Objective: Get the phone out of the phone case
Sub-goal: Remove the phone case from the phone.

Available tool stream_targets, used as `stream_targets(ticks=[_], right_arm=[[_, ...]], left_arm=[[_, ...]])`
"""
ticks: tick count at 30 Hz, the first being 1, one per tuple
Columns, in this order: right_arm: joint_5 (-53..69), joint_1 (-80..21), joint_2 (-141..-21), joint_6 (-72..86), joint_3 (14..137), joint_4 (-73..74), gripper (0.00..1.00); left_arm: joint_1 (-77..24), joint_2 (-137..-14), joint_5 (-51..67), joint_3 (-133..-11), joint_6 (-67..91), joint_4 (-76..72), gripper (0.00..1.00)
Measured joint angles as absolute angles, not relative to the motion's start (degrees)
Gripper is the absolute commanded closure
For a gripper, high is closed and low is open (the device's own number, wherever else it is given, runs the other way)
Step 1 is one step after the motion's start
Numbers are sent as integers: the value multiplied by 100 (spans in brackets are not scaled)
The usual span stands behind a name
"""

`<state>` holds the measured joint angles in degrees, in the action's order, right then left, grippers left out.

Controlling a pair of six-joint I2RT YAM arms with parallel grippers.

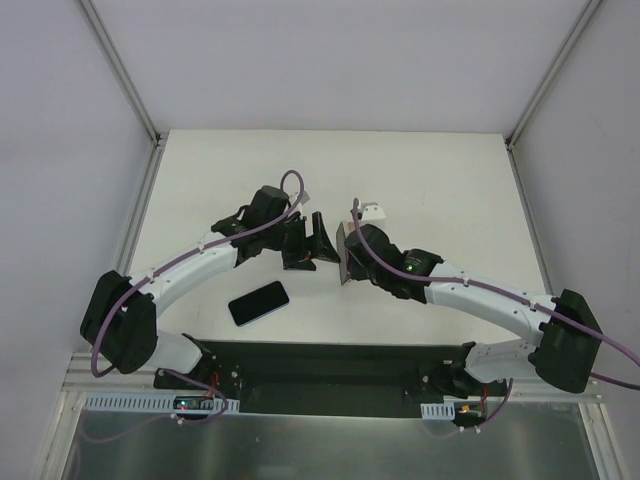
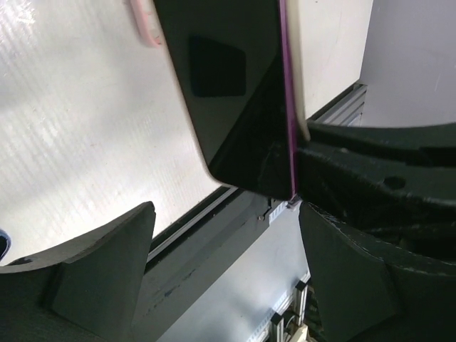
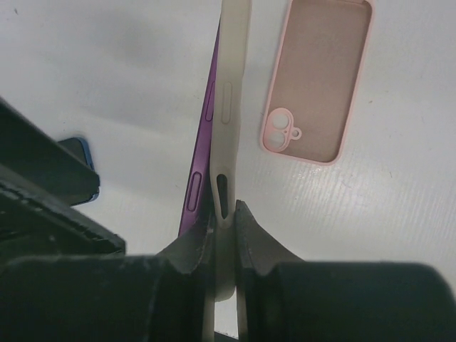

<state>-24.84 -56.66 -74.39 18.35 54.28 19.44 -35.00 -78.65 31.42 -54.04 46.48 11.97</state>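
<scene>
1. A second, dark phone (image 1: pixel 259 303) lay flat on the white table (image 1: pixel 430 180), near and left of centre, apart from both grippers.
2. The left gripper (image 1: pixel 328 242) sat just left of the held phone with its jaws spread wide and nothing clamped. In its wrist view, the phone's lower corner sat above the gap and close to the right-hand finger (image 2: pixel 356 285). Contact could not be determined.
3. The phone (image 2: pixel 228 92), which had a purple edge and a dark screen, stood on edge at the table's centre, partly seated in a cream phone case (image 3: pixel 231 92). In the right wrist view, the purple edge had split away from the case at the gripper end and met it at the far end.
4. The right gripper (image 3: pixel 224 214) was pinched narrow on the wall of the phone case. The purple edge ran just left of its fingers.
5. An empty pink case (image 3: pixel 317 78) lay open side up on the table, just far and right of the right gripper, with its camera cut-out visible.
</scene>
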Motion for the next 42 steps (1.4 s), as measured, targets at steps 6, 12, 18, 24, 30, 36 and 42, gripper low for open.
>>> stream_targets(ticks=[6, 12, 18, 24, 30, 36, 42], right_arm=[[-2480, -5806, -7459, 1780, 5428, 1852, 99], [-2506, -5909, -7647, 1747, 5430, 1892, 99], [-2641, -6027, -7863, 1787, 5546, 2032, 99], [-2742, -6031, -8246, 1859, 5754, 2082, 99], [-2722, -6066, -8866, 1824, 5983, 2045, 99], [-2657, -6106, -9531, 1782, 6390, 1977, 99], [-2587, -6110, -9662, 1793, 6517, 1909, 99]], left_arm=[[-3688, -8296, 2930, -5706, 4674, 1175, 25], [-3758, -8517, 2827, -5710, 4716, 1190, 27], [-3824, -8545, 2576, -5712, 4716, 1262, 28], [-3828, -8552, 2257, -5647, 4713, 1271, 29], [-3780, -8549, 2023, -5328, 4742, 1214, 29], [-3507, -8374, 2016, -4888, 4711, 1151, 29], [-3369, -8318, 2112, -4792, 4654, 1079, 29]])
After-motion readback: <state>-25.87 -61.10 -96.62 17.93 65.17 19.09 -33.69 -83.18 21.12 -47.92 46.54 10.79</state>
